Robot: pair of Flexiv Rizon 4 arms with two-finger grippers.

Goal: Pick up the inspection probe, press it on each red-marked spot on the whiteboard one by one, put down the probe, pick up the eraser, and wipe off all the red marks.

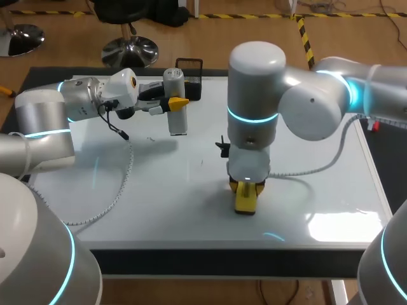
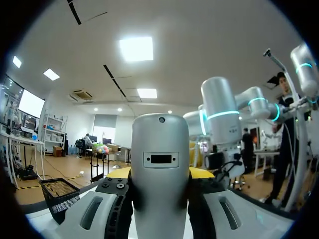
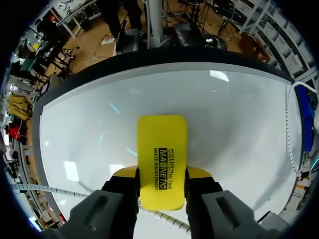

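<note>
- Far left, your left arm comes in over the whiteboard's (image 1: pixel 159 184) back corner, and your left gripper (image 1: pixel 173 103) is clamped on the inspection probe (image 1: pixel 177 121), one yellow tip on either side of the silver body.
- The left wrist view confirms it: the probe (image 2: pixel 160 144) stands squarely between the fingers of that gripper (image 2: pixel 159 174). It hangs clear of the board, likely parked there so it stays out of the wiping path.
- Just behind the probe sits a black mesh basket (image 1: pixel 194 86) at the board's far edge. It looks like the natural drop-off spot, though the probe is not in it.
- Middle of the board now: you get only a couple of faint dark specks, and I can't make out any red marks from here. By my reading, little or nothing is left to wipe.
- Moving right, your right arm reaches in past the centre and points straight down, with the right gripper (image 1: pixel 245 190) low at the surface.
- That gripper (image 3: pixel 162 174) pinches the yellow eraser (image 3: pixel 162 144) by its long sides, which puts the flat face down towards the board.
- From above, the eraser (image 1: pixel 245 202) appears to sit on or just off the near-centre of the board; I can't tell whether it touches.
- Your call: this reads as the wiping stage, so sweep with steady downward pressure and keep away from the left arm.
</note>
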